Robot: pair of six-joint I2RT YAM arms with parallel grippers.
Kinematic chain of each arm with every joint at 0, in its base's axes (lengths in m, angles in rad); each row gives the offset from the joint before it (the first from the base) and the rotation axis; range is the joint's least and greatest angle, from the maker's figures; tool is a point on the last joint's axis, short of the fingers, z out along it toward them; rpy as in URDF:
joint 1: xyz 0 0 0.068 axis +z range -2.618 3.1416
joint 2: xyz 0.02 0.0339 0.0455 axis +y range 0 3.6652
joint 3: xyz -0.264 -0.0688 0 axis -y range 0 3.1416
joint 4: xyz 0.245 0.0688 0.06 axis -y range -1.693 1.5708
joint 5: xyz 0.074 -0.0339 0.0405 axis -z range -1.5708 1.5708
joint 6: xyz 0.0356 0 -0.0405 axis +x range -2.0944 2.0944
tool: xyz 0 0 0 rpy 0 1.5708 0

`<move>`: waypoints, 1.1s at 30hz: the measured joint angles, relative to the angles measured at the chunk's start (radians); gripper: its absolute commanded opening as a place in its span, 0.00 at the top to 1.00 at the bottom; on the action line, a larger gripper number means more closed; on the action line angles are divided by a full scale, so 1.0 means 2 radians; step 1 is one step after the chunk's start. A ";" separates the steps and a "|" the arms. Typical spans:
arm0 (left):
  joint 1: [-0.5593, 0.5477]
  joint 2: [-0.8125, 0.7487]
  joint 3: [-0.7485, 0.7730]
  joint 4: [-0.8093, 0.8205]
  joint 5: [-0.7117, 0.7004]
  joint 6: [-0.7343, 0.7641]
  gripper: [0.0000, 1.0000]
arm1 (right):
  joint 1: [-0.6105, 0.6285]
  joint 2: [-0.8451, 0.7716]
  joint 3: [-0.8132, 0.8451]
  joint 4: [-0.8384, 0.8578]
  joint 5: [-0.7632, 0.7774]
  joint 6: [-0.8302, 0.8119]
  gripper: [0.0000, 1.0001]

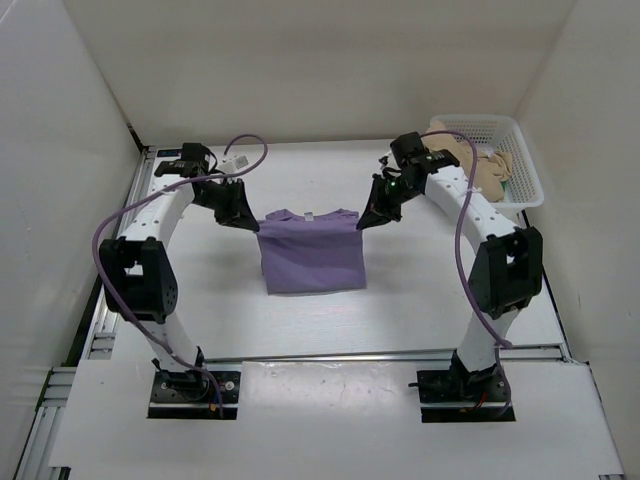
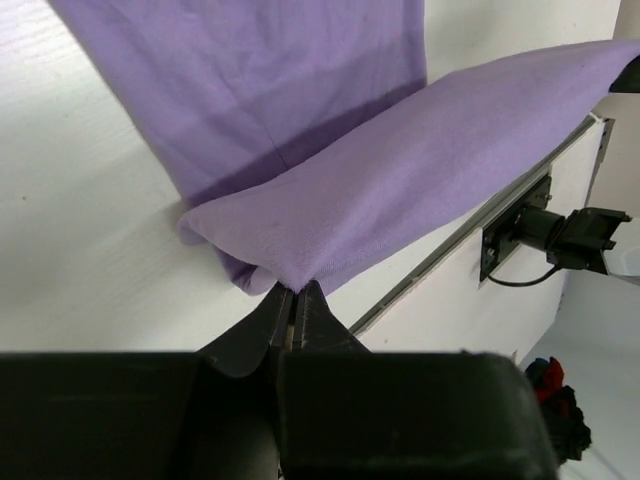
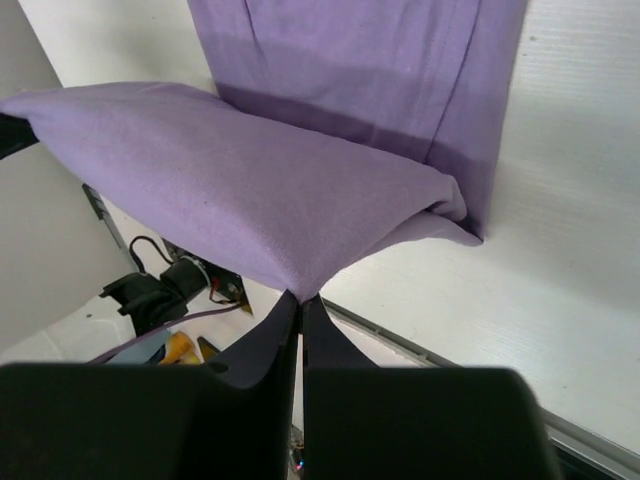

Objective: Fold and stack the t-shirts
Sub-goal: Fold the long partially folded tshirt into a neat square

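The lavender t-shirt (image 1: 308, 252) hangs between my two grippers above the middle of the table, its collar end lying on the surface. My left gripper (image 1: 243, 218) is shut on the left corner of its bottom hem. My right gripper (image 1: 368, 217) is shut on the right corner of its bottom hem. The cloth stretches taut between them. The tan t-shirt (image 1: 478, 160) lies crumpled in the white mesh basket (image 1: 520, 160) at the back right. The green t-shirt is partly under it.
The basket stands at the table's back right corner, close to the right arm's elbow. White walls enclose the table on three sides. A metal rail (image 1: 380, 352) runs along the near edge by the arm bases.
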 measured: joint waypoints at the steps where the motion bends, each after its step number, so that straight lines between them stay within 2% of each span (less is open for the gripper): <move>1: 0.002 0.008 0.005 0.001 0.003 0.000 0.89 | -0.001 0.007 0.006 -0.001 -0.005 0.000 1.00; 6: 0.010 0.054 0.025 0.004 0.010 0.000 0.89 | -0.006 0.073 0.052 0.011 -0.015 0.001 1.00; 8: 0.010 0.078 0.037 0.006 0.011 0.000 0.89 | -0.008 0.094 0.064 0.015 -0.014 0.006 0.96; 10: 0.010 0.100 0.049 0.008 0.010 0.000 0.87 | -0.013 0.114 0.073 0.026 -0.014 0.013 0.87; 11: 0.011 0.112 0.056 0.009 0.010 0.000 0.78 | -0.015 0.122 0.076 0.030 -0.010 0.017 0.77; 12: 0.011 0.124 0.065 0.010 0.008 0.001 0.53 | -0.017 0.131 0.081 0.036 -0.003 0.025 0.58; 13: 0.011 0.137 0.077 0.010 0.004 0.004 0.44 | -0.018 0.138 0.085 0.045 0.006 0.029 0.55; 14: 0.011 0.151 0.094 0.007 -0.004 0.002 0.40 | -0.020 0.146 0.088 0.056 0.014 0.031 0.52; 16: 0.013 0.182 0.140 0.005 -0.028 -0.001 0.36 | -0.023 0.159 0.098 0.069 0.030 0.038 0.45; 17: 0.014 0.196 0.166 0.009 -0.045 0.000 0.33 | -0.024 0.167 0.104 0.077 0.041 0.041 0.45; 19: 0.018 0.214 0.209 0.016 -0.082 0.003 0.18 | -0.024 0.174 0.109 0.093 0.065 0.043 0.45; 20: 0.020 0.218 0.228 0.017 -0.098 0.002 0.18 | -0.024 0.175 0.107 0.100 0.076 0.044 0.48; 22: 0.026 0.214 0.251 0.023 -0.133 0.000 0.24 | -0.024 0.165 0.093 0.122 0.097 0.044 0.57; 23: 0.027 0.205 0.250 0.031 -0.145 0.002 0.32 | -0.022 0.151 0.070 0.143 0.107 0.043 0.61; 24: 0.028 0.188 0.237 0.044 -0.156 0.000 0.38 | -0.019 0.136 0.047 0.154 0.115 0.043 0.64; 25: 0.027 0.169 0.218 0.053 -0.164 -0.001 0.43 | -0.013 0.119 0.025 0.162 0.122 0.040 0.73; 26: 0.022 0.144 0.191 0.060 -0.169 0.000 0.49 | -0.005 0.103 0.007 0.165 0.130 0.037 0.79; 29: -0.012 0.097 0.137 0.063 -0.172 0.000 0.65 | 0.027 0.084 -0.009 0.176 0.136 0.035 0.96; 33: -0.077 0.116 0.124 0.068 -0.167 0.003 0.67 | 0.052 0.119 0.018 0.188 0.126 0.041 1.00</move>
